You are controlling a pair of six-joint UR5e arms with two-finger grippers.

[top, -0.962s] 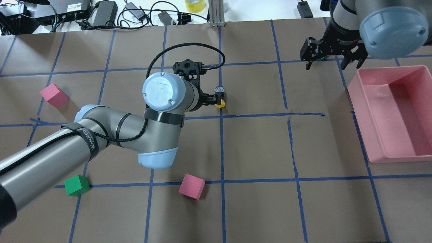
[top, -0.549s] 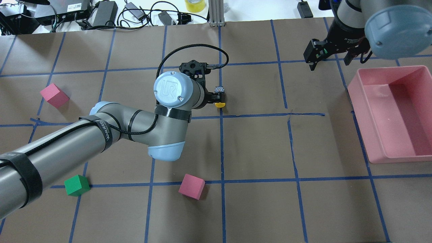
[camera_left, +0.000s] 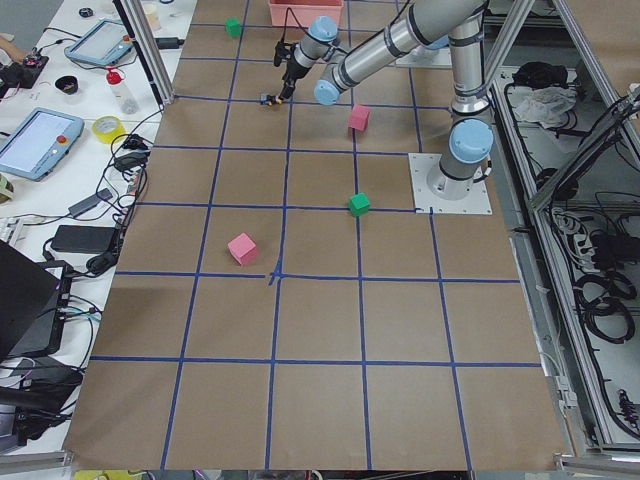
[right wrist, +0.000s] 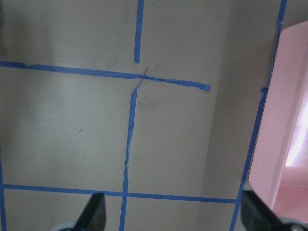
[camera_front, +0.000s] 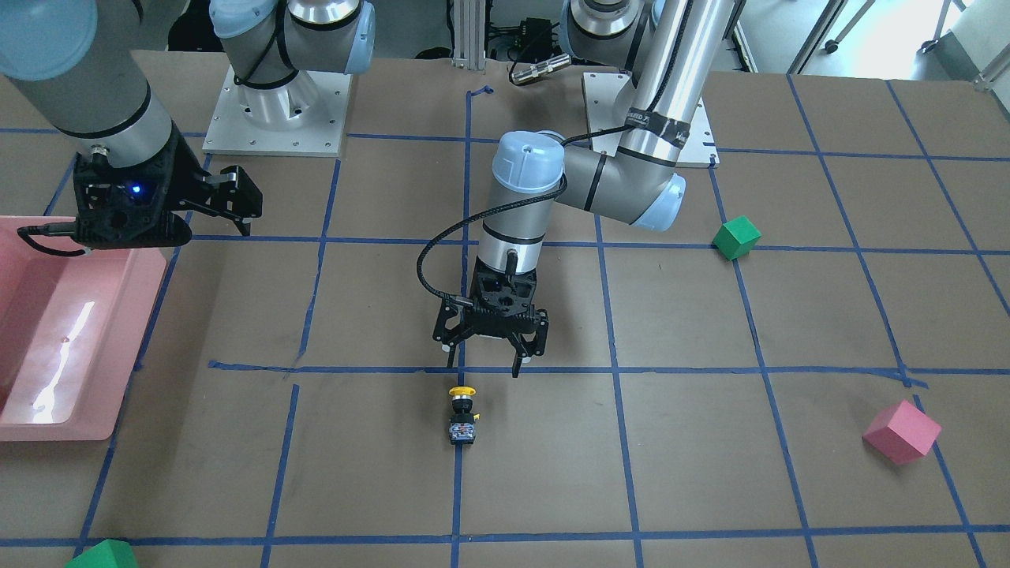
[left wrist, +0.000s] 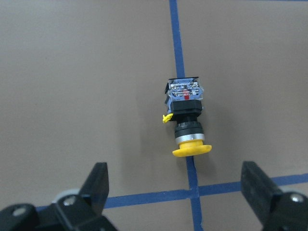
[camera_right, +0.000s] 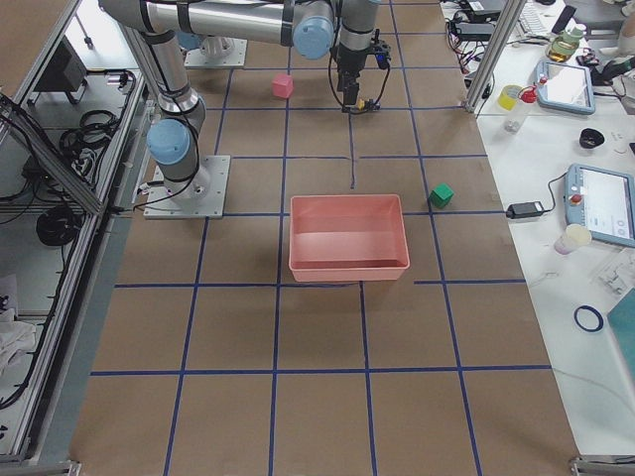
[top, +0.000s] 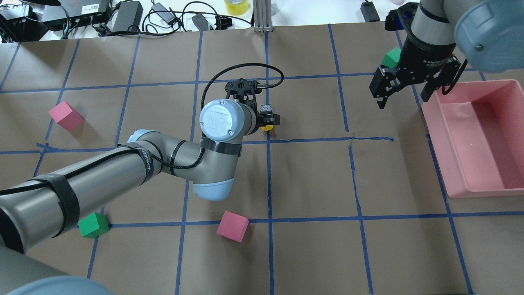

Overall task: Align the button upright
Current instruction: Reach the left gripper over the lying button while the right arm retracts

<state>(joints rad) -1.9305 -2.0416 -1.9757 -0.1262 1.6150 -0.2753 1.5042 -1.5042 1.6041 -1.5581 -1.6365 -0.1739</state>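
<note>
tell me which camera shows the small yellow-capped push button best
Left wrist-mounted view: the small yellow-capped black push button sits close and unobstructed, lying on its side along blue tape. Front-facing shows it small but clear; overhead has the left arm hiding part; side views show a speck; right wrist, nothing.

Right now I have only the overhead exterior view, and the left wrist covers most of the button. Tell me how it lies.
Observer: The button lies on its side on the blue tape line, not upright.
Operator: Report the left gripper's state.
Observer: The left gripper is open, with nothing between its fingers.
Operator: Say where the button sits relative to it.
Observer: In the left wrist view it lies beyond the fingertips, roughly centred between them and untouched. Its yellow cap is the end nearest them.
</note>
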